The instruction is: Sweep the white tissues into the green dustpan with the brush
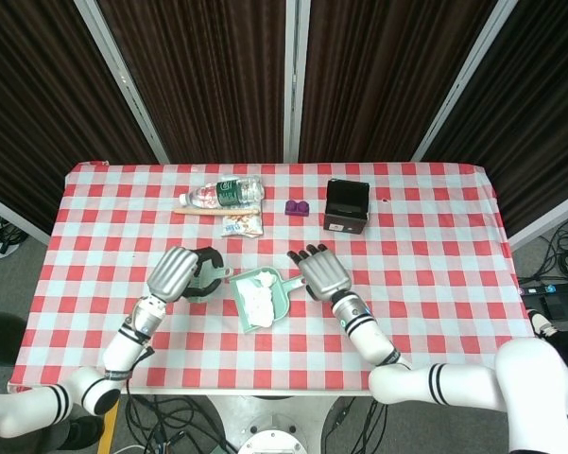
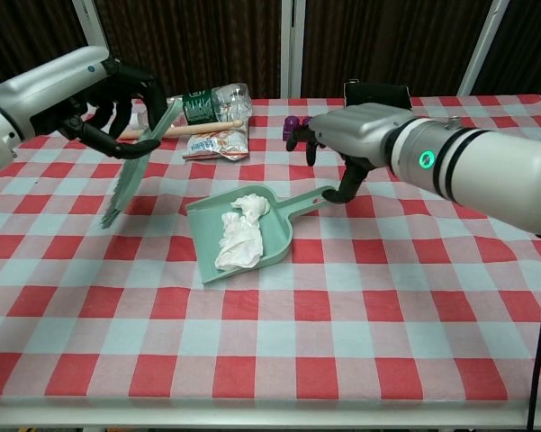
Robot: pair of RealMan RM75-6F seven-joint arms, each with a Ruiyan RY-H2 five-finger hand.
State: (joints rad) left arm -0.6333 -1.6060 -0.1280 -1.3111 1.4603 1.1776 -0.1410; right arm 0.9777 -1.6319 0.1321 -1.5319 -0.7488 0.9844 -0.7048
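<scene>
The crumpled white tissues [image 2: 238, 234] lie inside the pale green plastic dustpan [image 2: 279, 241], which sits flat on the red-and-white checked tablecloth [image 2: 360, 333], so I judge the sweeping itself done and the step in hand to be clearing my hands away; what comes next, as I see it, is to set the brush down on bare cloth well apart from the pan, without knocking the clear plastic bottle [image 2: 211, 101] behind it.

My left hand [image 2: 117, 108] is curled around the handle of the slim green brush [image 2: 130, 175] and holds it off the table, tilted, bristle end low, to the left of the pan and clear of it; my right hand [image 2: 342, 148] holds nothing, its fingers apart and hanging down just above the dustpan's handle end; whether a fingertip touches that handle I cannot tell from either view.
</scene>
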